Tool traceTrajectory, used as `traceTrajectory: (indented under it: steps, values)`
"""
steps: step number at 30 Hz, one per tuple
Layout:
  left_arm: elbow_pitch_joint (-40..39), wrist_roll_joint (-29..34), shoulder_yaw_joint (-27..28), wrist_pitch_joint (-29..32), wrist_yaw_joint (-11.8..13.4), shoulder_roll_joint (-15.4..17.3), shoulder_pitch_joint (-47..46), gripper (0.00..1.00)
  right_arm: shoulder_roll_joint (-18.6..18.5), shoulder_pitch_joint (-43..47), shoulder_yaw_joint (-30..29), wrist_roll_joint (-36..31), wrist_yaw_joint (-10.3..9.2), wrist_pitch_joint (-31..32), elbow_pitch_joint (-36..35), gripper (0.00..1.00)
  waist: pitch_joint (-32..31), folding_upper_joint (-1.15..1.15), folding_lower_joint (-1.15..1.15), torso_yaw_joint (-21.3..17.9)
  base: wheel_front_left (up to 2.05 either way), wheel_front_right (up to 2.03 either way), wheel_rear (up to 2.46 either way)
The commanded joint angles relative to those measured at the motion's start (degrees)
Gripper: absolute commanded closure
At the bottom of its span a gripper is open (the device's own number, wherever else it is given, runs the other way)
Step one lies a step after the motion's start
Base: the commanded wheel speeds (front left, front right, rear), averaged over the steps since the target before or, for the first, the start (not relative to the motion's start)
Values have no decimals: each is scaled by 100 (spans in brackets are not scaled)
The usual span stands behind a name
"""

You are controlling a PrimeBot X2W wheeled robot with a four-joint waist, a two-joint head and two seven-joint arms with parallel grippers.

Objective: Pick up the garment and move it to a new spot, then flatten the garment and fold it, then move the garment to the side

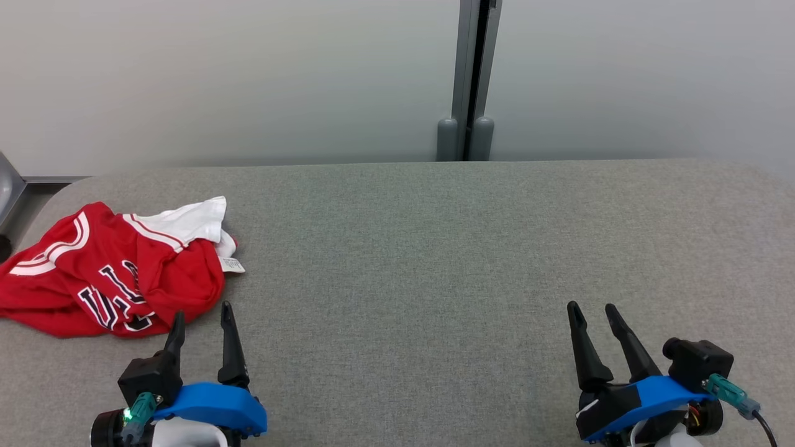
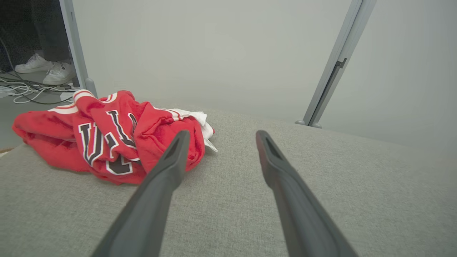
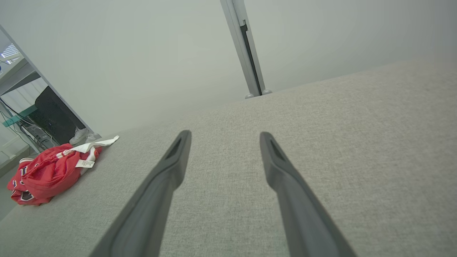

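Note:
The garment (image 1: 112, 270) is a red jersey with white trim and dark letters, lying crumpled at the far left of the grey table (image 1: 435, 248). My left gripper (image 1: 202, 313) stands open just in front of the heap's near right edge, nothing between its fingers. In the left wrist view the garment (image 2: 107, 142) lies ahead and left of the open left gripper (image 2: 221, 137). My right gripper (image 1: 593, 310) is open over bare table at the lower right. The right wrist view shows the garment (image 3: 50, 171) far off to the left of the open right gripper (image 3: 225, 137).
A pale wall panel with a grey upright post (image 1: 472, 81) runs behind the table. Beyond the table's left end are floor cables (image 2: 21, 89) and a person's white shoes (image 2: 46, 67). A dark box (image 3: 57, 117) stands there too.

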Motion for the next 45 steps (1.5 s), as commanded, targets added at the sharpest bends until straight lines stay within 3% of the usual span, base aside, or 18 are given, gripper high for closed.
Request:
traceTrajectory:
  steps: [1, 26, 45]
  values:
    - [17, 172, -11, -60, 47, 31, -109, 0, -37, -39, -12, -158, 13, -70, -49, 0, 4, 0, 0, 6, 0, 0, 0]
    - [284, 1044, 53, -326, 158, 34, -141, 0, -41, 30, -156, -1268, 10, -338, 71, 0, -2, 0, 0, 56, 0, 0, 0]
    - [326, 1007, 82, -320, 202, 27, -161, 0, -40, -29, -153, -1221, 10, -329, 136, 0, -2, 0, 0, 115, 0, 0, 0]
